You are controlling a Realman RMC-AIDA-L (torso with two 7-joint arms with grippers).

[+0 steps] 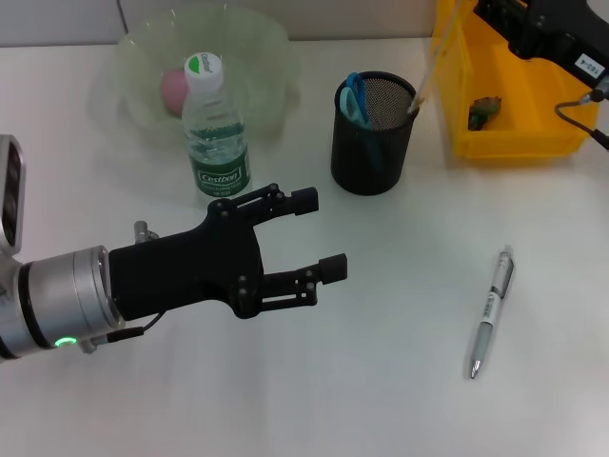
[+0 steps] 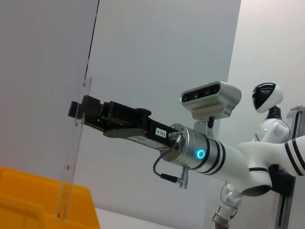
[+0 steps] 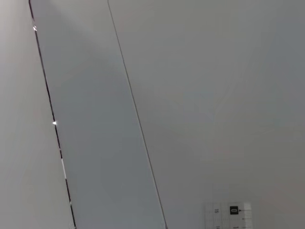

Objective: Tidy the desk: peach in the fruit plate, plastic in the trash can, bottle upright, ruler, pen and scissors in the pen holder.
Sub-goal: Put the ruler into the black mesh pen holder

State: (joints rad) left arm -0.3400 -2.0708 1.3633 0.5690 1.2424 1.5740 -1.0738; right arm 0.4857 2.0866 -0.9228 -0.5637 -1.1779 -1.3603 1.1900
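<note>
"cestbon" on the bottle label

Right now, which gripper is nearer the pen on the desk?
Left. The left gripper hovers open over the desk beside the pen, toward the bottle side. The right gripper is raised over the yellow bin, holding the ruler.

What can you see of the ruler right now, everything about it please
The ruler is a long, thin, clear plastic strip with faint markings. The right hand grips it near its upper end, so it hangs nearly upright. In the head view its lower end reaches the rim of the black mesh pen holder, beside the yellow bin. Whether the tip is inside the holder is unclear.
</note>
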